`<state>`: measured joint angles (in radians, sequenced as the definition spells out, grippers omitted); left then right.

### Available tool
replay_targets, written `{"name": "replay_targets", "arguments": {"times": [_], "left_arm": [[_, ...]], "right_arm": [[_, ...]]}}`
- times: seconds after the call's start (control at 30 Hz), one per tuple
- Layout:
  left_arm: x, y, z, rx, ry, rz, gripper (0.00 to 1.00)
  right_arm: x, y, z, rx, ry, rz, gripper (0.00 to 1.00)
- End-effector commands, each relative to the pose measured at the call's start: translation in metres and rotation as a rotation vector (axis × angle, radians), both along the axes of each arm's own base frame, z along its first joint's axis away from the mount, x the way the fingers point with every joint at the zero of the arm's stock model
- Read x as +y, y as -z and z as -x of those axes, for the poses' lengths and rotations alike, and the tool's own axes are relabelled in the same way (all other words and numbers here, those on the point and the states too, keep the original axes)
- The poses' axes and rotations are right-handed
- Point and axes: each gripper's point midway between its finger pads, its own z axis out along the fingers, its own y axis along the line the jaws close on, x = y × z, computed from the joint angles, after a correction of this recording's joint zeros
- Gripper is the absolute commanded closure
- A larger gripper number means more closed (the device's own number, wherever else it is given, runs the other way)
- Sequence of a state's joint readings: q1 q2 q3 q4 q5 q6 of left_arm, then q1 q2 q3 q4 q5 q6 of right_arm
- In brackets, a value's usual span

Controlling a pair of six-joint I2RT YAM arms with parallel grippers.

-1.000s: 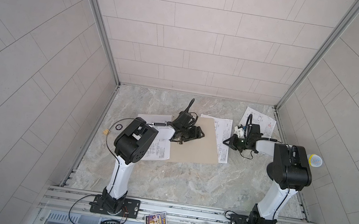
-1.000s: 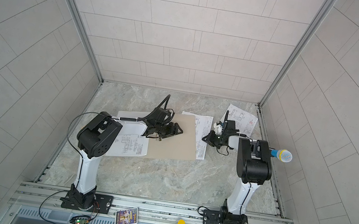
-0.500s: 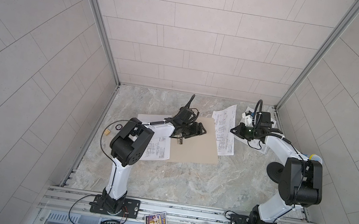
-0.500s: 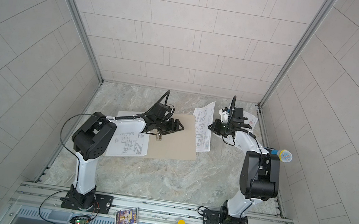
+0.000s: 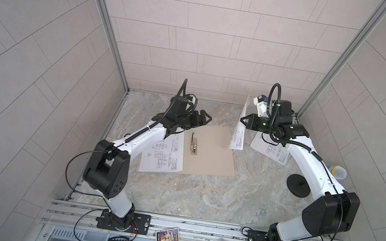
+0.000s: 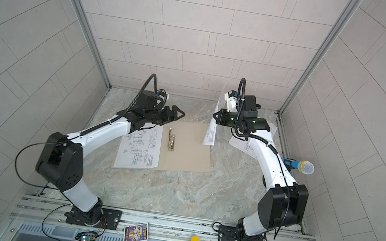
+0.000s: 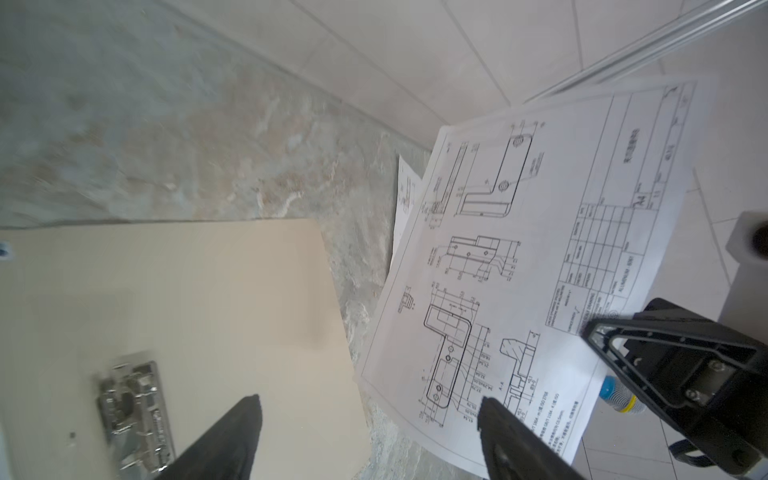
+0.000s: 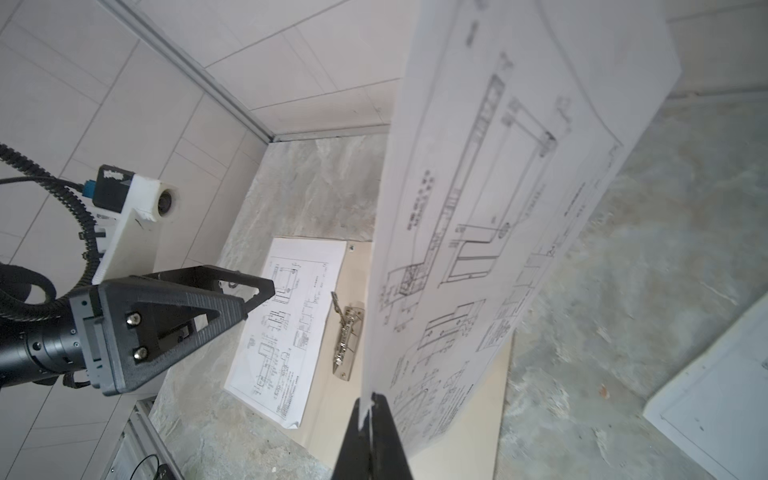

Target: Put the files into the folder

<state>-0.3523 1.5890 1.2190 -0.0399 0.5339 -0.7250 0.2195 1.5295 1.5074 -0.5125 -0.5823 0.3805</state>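
The folder (image 5: 212, 155) lies open and flat on the marble table (image 5: 201, 193), set toward the back wall. Its right flap is bare, and the ring clip (image 5: 192, 146) runs along the spine. A wide stretch of bare marble lies between the folder's near edge and the front rail, with a narrower strip behind it. To the right, room is tighter: a third sheet (image 5: 271, 149) lies flat on the marble near the side wall, with a black disc (image 5: 298, 185) and a microphone (image 5: 338, 172) close by.

The left arm reaches forward over a second sheet (image 5: 162, 155), which rests on the folder's left flap. The left gripper (image 5: 206, 117) hangs near the middle of the folder's back edge, its jaws spread wide with nothing between them (the left wrist view shows clear space between the two fingers (image 7: 232, 436)). The right arm bends out toward the side wall and turns back inward. The right gripper (image 8: 370, 399) is clamped on the edge of the lifted sheet (image 8: 498, 208), which hangs nearly upright beside the folder's right edge.

Whether the lifted sheet's lower corner touches the folder cannot be told. The left forearm covers the second sheet's back corner, and the right arm hides part of the third sheet. The print is too small to read in both top views, and the clip is blurred in the left wrist view.
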Motion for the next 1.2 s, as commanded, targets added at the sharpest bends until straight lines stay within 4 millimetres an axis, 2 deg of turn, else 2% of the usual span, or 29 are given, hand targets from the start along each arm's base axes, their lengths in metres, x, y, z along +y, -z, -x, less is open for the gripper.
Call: {"name": "replay_targets", "arguments": {"times": [0.0,0.17,0.27,0.33,0.43,0.57,0.6,0.67,0.77,0.87,0.93,1.17], "left_arm": [[0.041,0.028,0.007,0.049,-0.087,-0.043,0.10],[0.080,0.053,0.017,0.082,-0.162,-0.030,0.10],[0.093,0.064,0.023,0.111,-0.182,-0.028,0.10],[0.099,0.071,0.026,0.125,-0.195,-0.030,0.10],[0.103,0.077,0.027,0.138,-0.198,-0.026,0.10],[0.098,0.086,0.029,0.170,-0.171,-0.014,0.10],[0.098,0.089,0.029,0.180,-0.164,-0.012,0.10],[0.096,0.092,0.030,0.196,-0.154,-0.011,0.10],[0.095,0.096,0.030,0.207,-0.145,-0.010,0.10],[0.097,0.101,0.031,0.216,-0.151,-0.019,0.10],[0.097,0.104,0.032,0.219,-0.152,-0.023,0.10],[0.096,0.110,0.031,0.231,-0.147,-0.018,0.10]], "right_arm": [[0.025,-0.025,0.000,-0.030,-0.047,-0.029,0.99],[0.057,-0.043,-0.007,-0.045,-0.133,-0.069,0.99],[0.053,-0.044,-0.009,-0.053,-0.133,-0.062,0.99],[0.044,-0.031,-0.008,-0.031,-0.120,-0.060,0.99],[0.025,0.023,0.001,0.069,-0.087,-0.075,1.00],[-0.009,0.131,0.021,0.254,0.007,-0.090,1.00],[-0.016,0.152,0.025,0.291,0.027,-0.096,1.00],[-0.026,0.187,0.034,0.365,0.044,-0.083,1.00],[-0.031,0.213,0.044,0.446,0.013,-0.068,1.00],[-0.032,0.226,0.047,0.478,0.013,-0.053,1.00],[-0.033,0.228,0.045,0.470,0.012,-0.051,1.00],[-0.022,0.218,0.028,0.434,0.007,-0.090,1.00]]}}
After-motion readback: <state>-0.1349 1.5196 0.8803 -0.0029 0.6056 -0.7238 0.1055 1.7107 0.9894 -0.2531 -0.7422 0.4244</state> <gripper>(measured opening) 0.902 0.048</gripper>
